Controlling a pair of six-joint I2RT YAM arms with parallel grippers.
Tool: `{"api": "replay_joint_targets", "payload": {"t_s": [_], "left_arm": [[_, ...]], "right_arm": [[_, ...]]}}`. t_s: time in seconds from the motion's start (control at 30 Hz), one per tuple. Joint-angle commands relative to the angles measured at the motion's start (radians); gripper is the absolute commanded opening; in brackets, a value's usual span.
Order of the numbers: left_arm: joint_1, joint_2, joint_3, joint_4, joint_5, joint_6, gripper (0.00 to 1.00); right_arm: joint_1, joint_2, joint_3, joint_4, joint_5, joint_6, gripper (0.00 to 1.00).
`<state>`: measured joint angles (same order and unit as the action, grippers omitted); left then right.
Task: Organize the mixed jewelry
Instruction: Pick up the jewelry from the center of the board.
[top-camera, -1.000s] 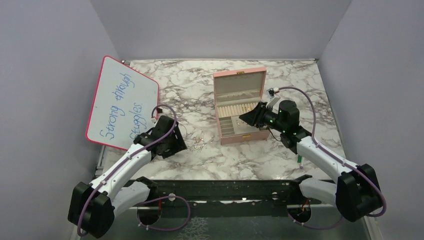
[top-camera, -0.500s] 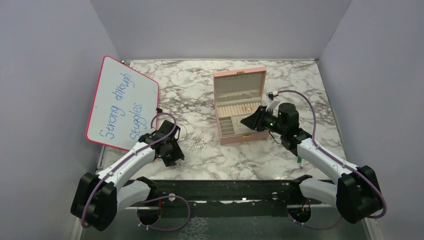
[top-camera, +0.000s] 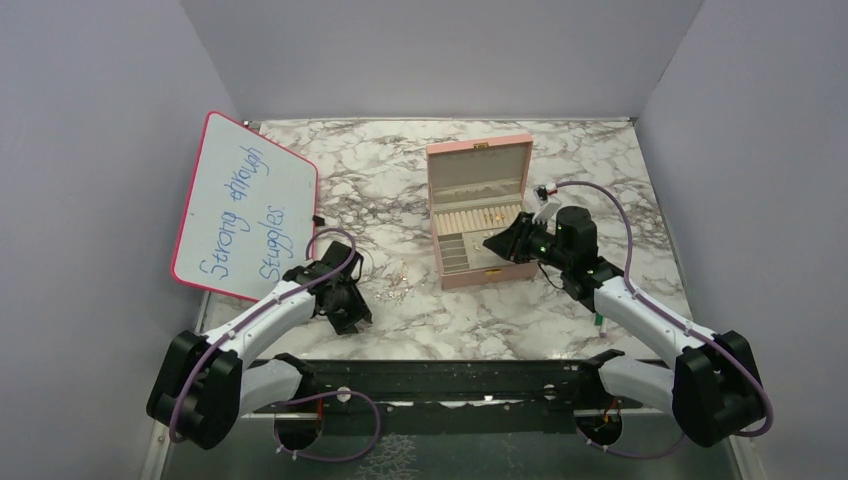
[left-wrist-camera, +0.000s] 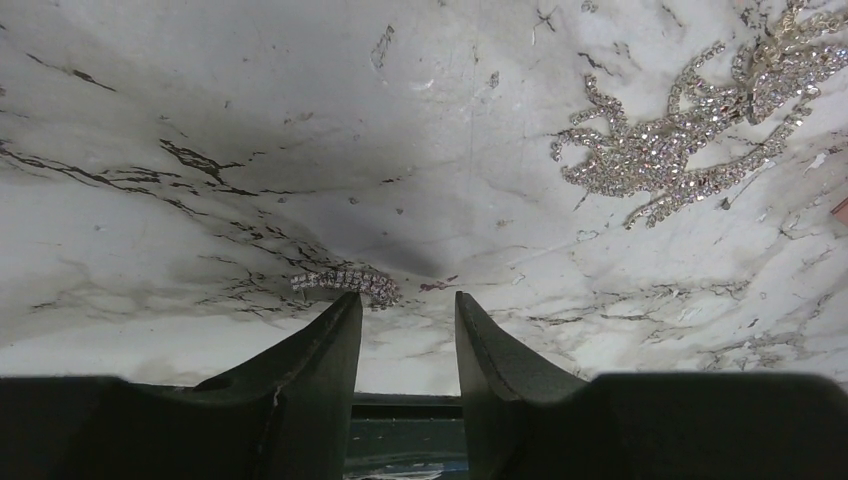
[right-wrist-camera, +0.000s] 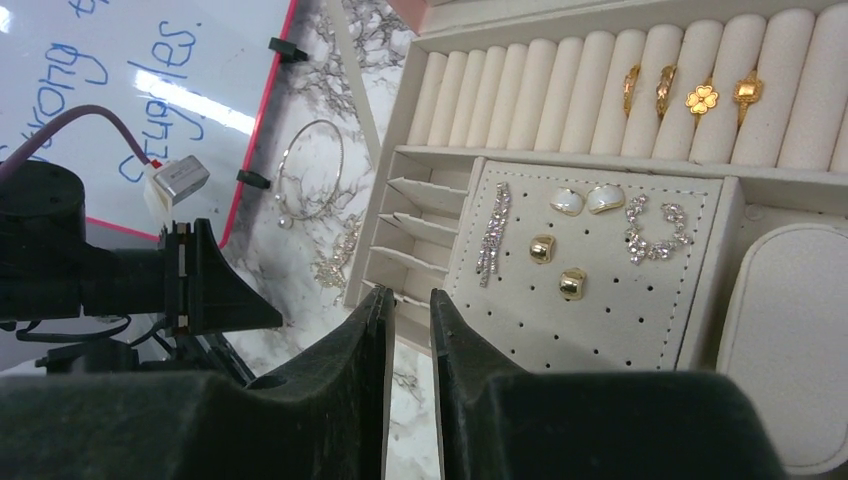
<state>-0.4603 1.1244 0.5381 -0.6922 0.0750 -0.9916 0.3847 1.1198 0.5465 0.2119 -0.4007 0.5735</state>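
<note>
The mixed jewelry lies partly on the marble and partly in the open pink box (top-camera: 480, 215). A small rhinestone piece (left-wrist-camera: 342, 281) lies just beyond the left fingertip of my left gripper (left-wrist-camera: 406, 296), which is open and empty. A sparkling pile (left-wrist-camera: 680, 130) sits further off, to the right. A thin silver hoop (right-wrist-camera: 310, 170) rests on the marble beside the box. My right gripper (right-wrist-camera: 411, 291) hovers over the box's right side, jaws narrowly open with nothing between. Gold rings (right-wrist-camera: 700, 97) sit in the rolls, and earrings (right-wrist-camera: 575, 198) lie on the perforated pad.
A pink-framed whiteboard (top-camera: 245, 205) with blue writing leans at the left. A green-and-white marker pen (top-camera: 600, 320) lies by the right arm. The box's raised lid (top-camera: 478, 170) stands behind the tray. My left gripper (top-camera: 352, 318) is near the table's front edge.
My left gripper has drawn back toward the near edge and its jaws have narrowed. The right gripper's jaws have narrowed too, and it has barely shifted.
</note>
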Motion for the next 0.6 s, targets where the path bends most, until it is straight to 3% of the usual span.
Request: {"api": "replay_joint_targets", "payload": {"t_s": [0.0,0.13,0.37,0.4,0.47,0.57], "left_arm": [[-0.006,0.022,-0.003,0.024,-0.006,-0.016,0.39],[-0.006,0.039,-0.001,0.025,-0.010,-0.010,0.35],[-0.007,0.036,0.023,0.035,0.015,0.028,0.16],[-0.008,0.029,0.027,0.034,0.017,0.033,0.16],[-0.008,0.014,0.026,0.022,0.009,0.031,0.30],[-0.008,-0.002,0.015,-0.011,-0.026,0.018,0.42]], "right_arm": [[0.003,-0.006,-0.013,-0.026,0.034,-0.023,0.23],[0.003,-0.010,-0.014,-0.030,0.041,-0.024,0.23],[0.003,-0.014,-0.019,-0.030,0.045,-0.025,0.20],[0.003,-0.014,-0.020,-0.031,0.045,-0.024,0.20],[0.003,-0.016,-0.021,-0.029,0.044,-0.024,0.20],[0.003,-0.021,-0.024,-0.026,0.043,-0.024,0.21]]}}
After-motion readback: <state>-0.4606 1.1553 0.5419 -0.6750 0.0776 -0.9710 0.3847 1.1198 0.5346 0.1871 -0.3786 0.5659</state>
